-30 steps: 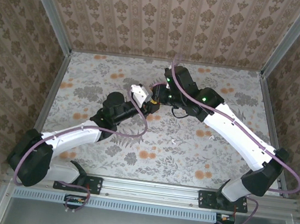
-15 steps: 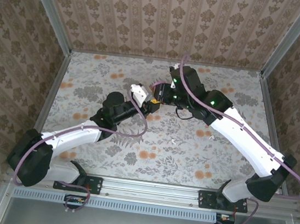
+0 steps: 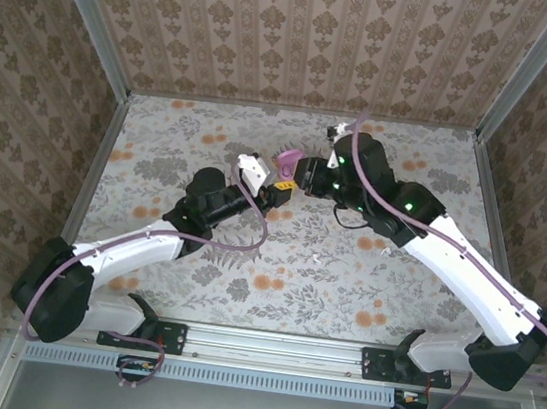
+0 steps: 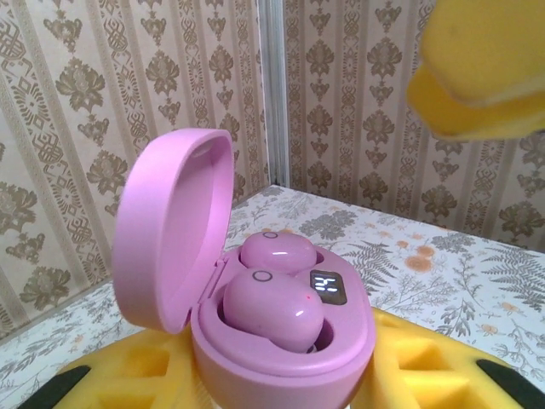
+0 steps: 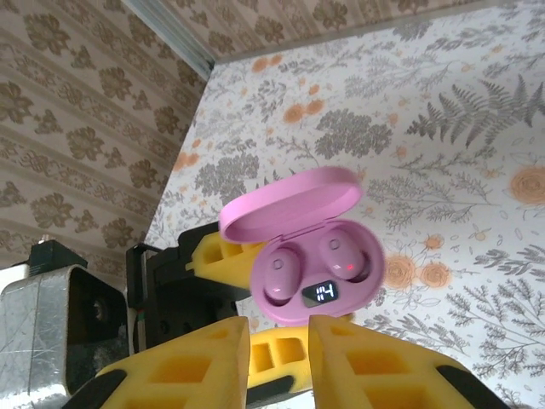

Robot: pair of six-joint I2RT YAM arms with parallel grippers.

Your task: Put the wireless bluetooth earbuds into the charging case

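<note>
Left wrist view: both earbuds [image 4: 274,308] sit in their wells in the open charging case [image 4: 255,332], which the left gripper [image 4: 281,375] clamps. Right gripper [image 5: 277,354], empty, jaws slightly apart. Lid remains unclosed.

A surface [image 3: 246,261] covered in grey fern and orange flower print sits inside three upright walls [image 3: 306,37] papered in brown and cream damask stripes. Aluminium posts [image 3: 87,14] stand at the back corners, and a metal rail [image 3: 275,344] runs along the near edge
</note>
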